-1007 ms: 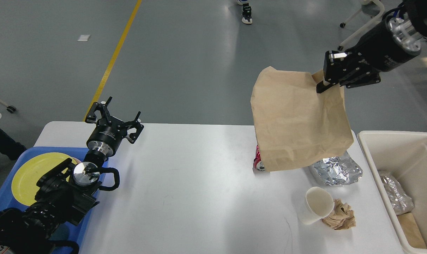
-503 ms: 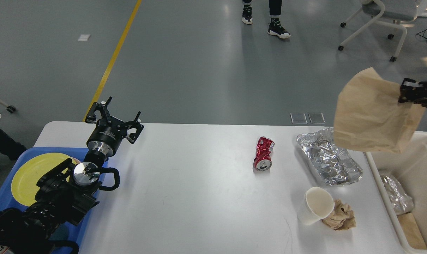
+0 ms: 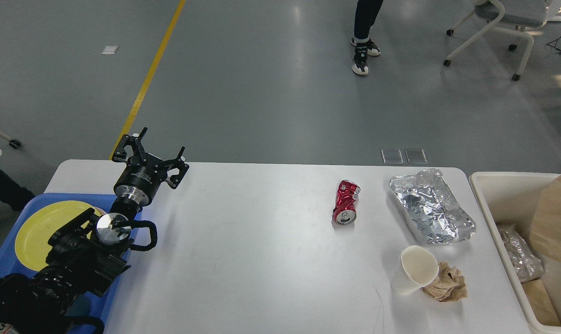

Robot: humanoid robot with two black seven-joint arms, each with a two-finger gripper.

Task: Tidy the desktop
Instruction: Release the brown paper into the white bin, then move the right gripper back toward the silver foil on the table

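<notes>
The paper bag (image 3: pixel 556 218) has swung over the bin (image 3: pixel 503 195), far right of the spread, idle left end effector (image 3: pixel 149 155), leaving the surface (image 3: pixel 262 250) clearer.

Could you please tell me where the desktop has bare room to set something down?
The desktop is bare between the left pincer and the crushed red can. The right end is crowded: foil tray, paper cup, crumpled napkin.
</notes>
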